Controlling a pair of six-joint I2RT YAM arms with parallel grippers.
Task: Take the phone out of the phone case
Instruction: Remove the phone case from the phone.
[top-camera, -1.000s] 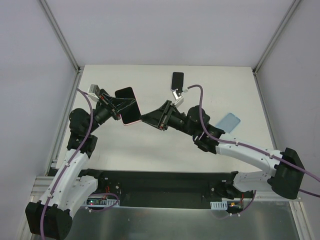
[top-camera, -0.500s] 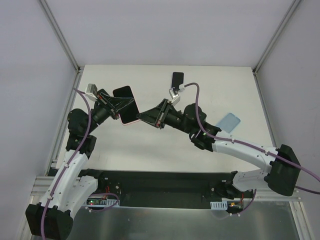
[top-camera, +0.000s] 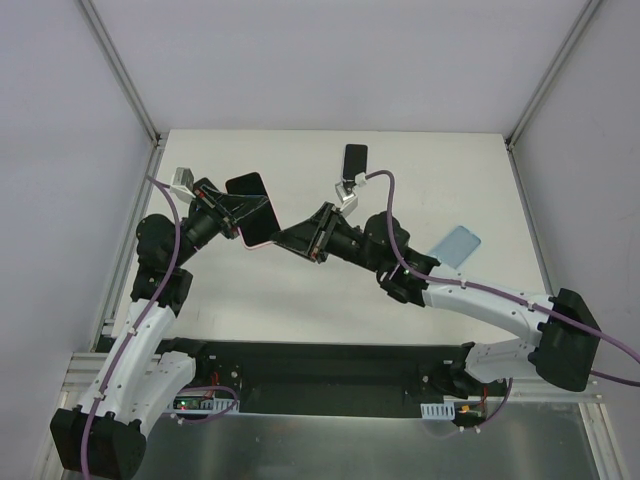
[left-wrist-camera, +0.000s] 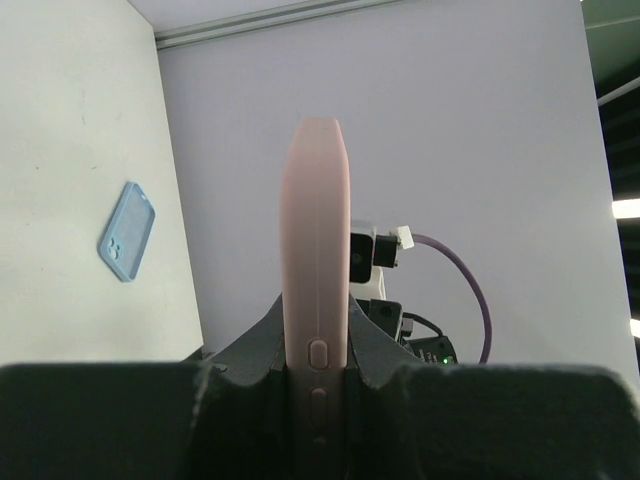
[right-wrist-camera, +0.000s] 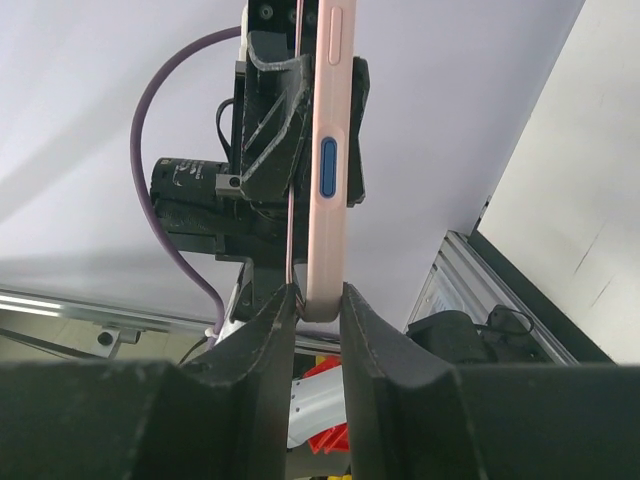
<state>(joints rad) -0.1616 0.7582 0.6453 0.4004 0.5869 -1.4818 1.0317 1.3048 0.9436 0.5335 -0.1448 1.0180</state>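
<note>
While the raised left gripper (top-camera: 239, 218) clamps the pink phone case (left-wrist-camera: 315, 210), the outstretched right gripper (top-camera: 283, 237) is still part open around its end.

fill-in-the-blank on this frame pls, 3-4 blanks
The case clamped in the left gripper is ___. The spare case lying on the table is ___. A black phone lies near the table's ___ edge. The clamped case is held ___ the table, not resting on it.
Missing: pink; blue; far; above.
</note>
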